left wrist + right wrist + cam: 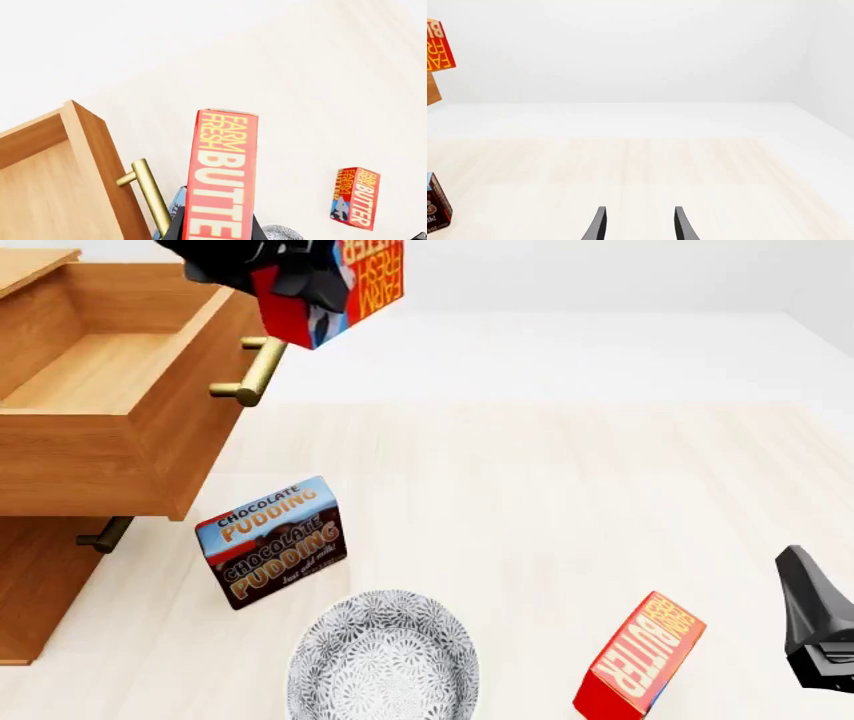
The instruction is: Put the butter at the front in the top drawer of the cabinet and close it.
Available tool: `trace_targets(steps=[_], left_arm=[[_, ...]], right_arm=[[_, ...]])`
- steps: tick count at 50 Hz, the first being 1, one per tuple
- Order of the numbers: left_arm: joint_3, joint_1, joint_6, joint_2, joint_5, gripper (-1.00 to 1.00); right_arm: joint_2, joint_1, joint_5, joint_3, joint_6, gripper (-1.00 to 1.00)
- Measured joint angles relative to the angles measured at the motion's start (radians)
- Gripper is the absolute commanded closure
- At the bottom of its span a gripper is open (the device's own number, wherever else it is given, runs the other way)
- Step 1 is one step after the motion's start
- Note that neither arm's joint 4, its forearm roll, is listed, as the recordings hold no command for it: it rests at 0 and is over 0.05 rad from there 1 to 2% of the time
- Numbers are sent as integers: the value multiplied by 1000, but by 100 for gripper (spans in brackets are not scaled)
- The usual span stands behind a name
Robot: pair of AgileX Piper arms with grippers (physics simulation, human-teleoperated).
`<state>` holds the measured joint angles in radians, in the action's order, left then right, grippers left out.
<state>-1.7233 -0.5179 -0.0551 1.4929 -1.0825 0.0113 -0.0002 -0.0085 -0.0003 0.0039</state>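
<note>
My left gripper [300,280] is shut on a red and orange butter carton [360,285], held high in the air beside the brass handle [254,370] of the top drawer [94,465]. That drawer stands pulled out of the wooden cabinet [34,590]. In the left wrist view the carton [223,175] rises between the fingers of my left gripper [217,232], just outside the drawer's front panel [100,165]. A second butter carton [641,655] stands tilted on the table at the front right. My right gripper [637,222] is open, with nothing in it.
A chocolate pudding box [274,540] stands on the table below the open drawer's corner. A patterned grey plate [384,660] lies at the front centre. A lower drawer handle [100,535] shows under the open drawer. My right arm [817,630] sits at the front right edge.
</note>
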Motion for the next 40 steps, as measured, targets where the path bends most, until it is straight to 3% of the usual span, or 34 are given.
trace_targets(steps=[23, 40], left_arm=[[-17, 137, 31, -107, -87, 100], [31, 237, 31, -195, -116, 100]], right_arm=[[0, 0, 0, 0, 0, -100], [0, 0, 0, 0, 0, -100]])
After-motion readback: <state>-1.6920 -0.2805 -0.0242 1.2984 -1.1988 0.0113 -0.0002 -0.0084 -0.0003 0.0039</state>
